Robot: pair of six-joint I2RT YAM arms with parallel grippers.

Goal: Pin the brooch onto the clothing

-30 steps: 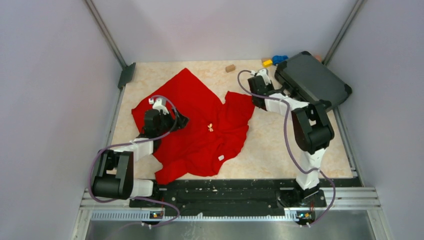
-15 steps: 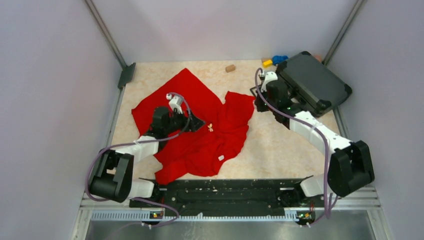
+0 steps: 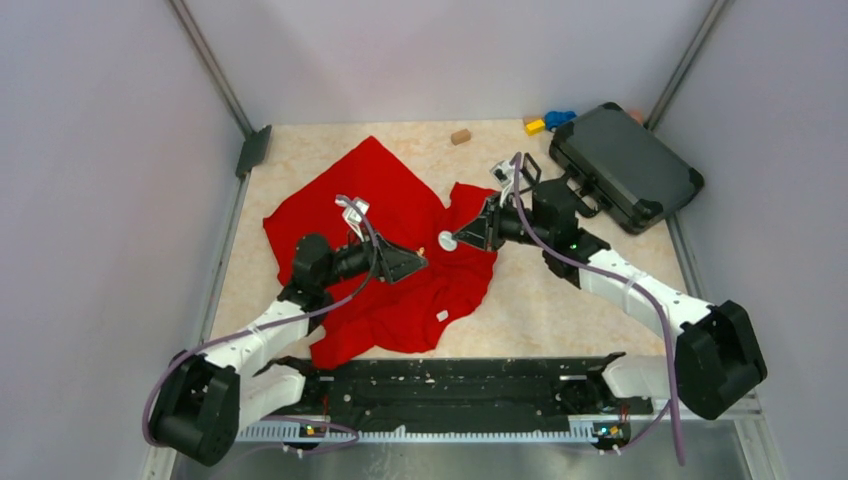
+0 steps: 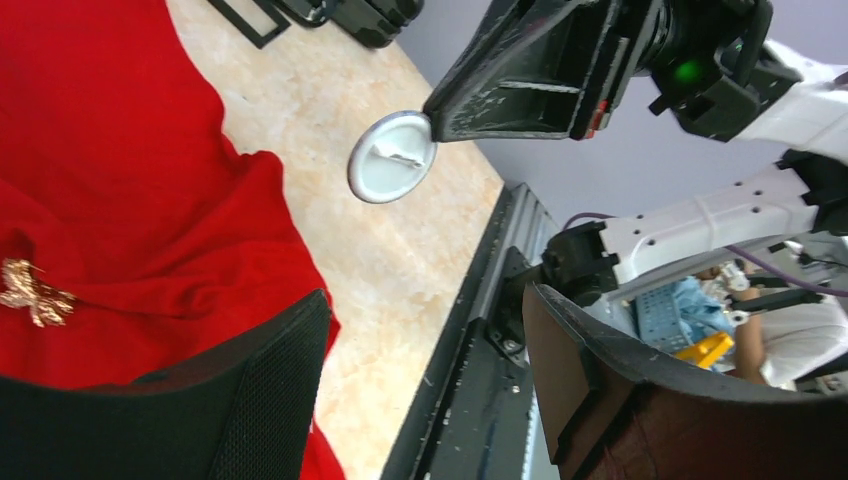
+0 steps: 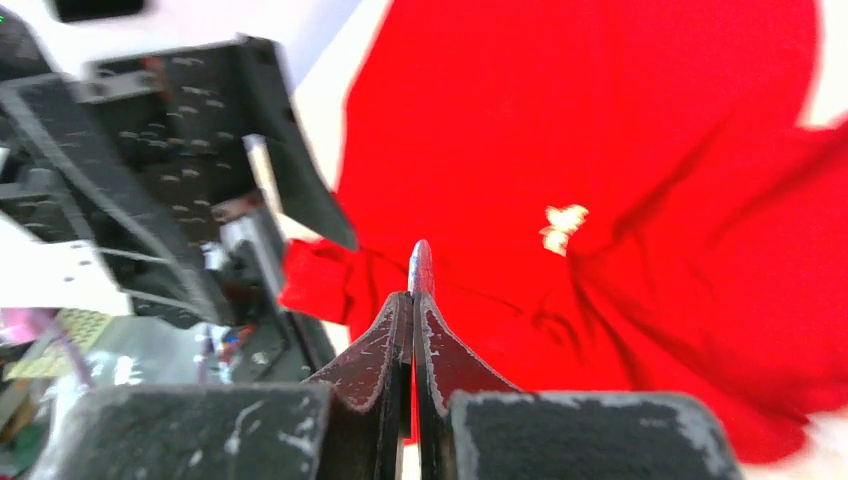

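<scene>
Left pincer [image 4: 425, 300]: spread wide, nothing in it, hovering high over the clothing [image 3: 385, 195].
Right pincer [image 5: 414, 300]: clamped on the rim of a white disc [image 4: 393, 157], holding it in the air near the cloth's right edge.
Brooch [image 4: 35, 293]: the white disc with a pin on its back, held in the right pincer. It is round, so it has no long axis.
Clothing: spread rumpled on the counter [image 3: 560, 300], left of centre.
Key relation: the brooch is in the right pincer's tips, held up facing the open left pincer. From the right wrist it lies ahead, at the fingertips.
Nearer arm: the left, clearly.
Next, my guess: the left swings over to straddle the brooch, or the right carries it across to the left.
</scene>
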